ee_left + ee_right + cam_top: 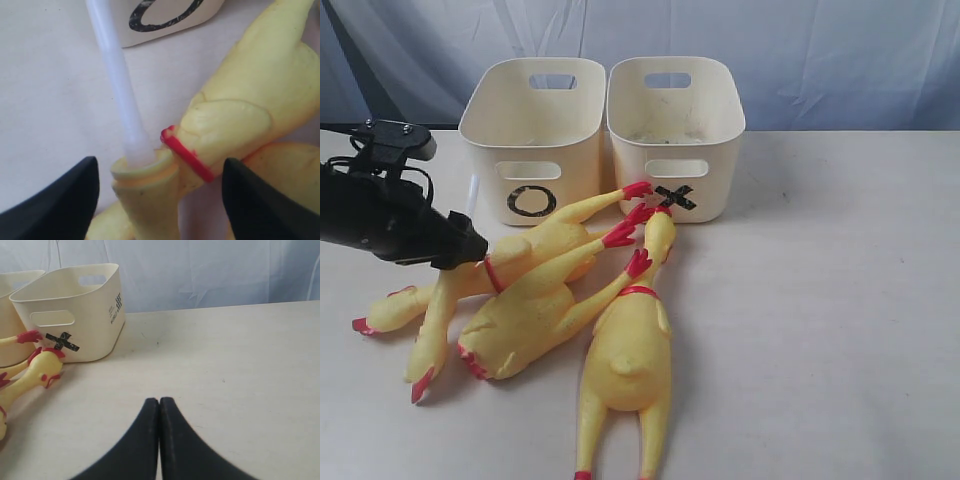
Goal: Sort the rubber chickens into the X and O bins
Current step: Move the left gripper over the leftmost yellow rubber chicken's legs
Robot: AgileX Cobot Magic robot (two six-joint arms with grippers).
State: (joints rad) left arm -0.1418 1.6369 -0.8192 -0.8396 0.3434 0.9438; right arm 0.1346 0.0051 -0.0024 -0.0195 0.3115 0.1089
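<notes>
Left hand point(160, 202): jaws well apart, gripping nothing; one black finger on each side of the thinnest chicken's open end, clear of it on both sides.
Right hand point(159, 440): fingertips pressed together, nothing between them; over bare bench point(840, 300), apart from the chickens.
Thinnest chicken point(432, 335): lying toward the left edge of the bench, partly under the left arm; white tube point(117, 85) sticking out of its open end toward the O bin.
Second chicken point(555, 240): just beside the thinnest, red neck ring point(187, 157) against that open end; red feet reaching the gap between the bins.
Third chicken point(530, 315): lying diagonally in the middle, feet toward the X bin.
Largest chicken point(625, 360): nearest the front edge, head just below the X mark, legs running off the front.
O bin point(532, 130): at the back of the bench, left of the pair.
X bin point(675, 130): touching the O bin's right side.
</notes>
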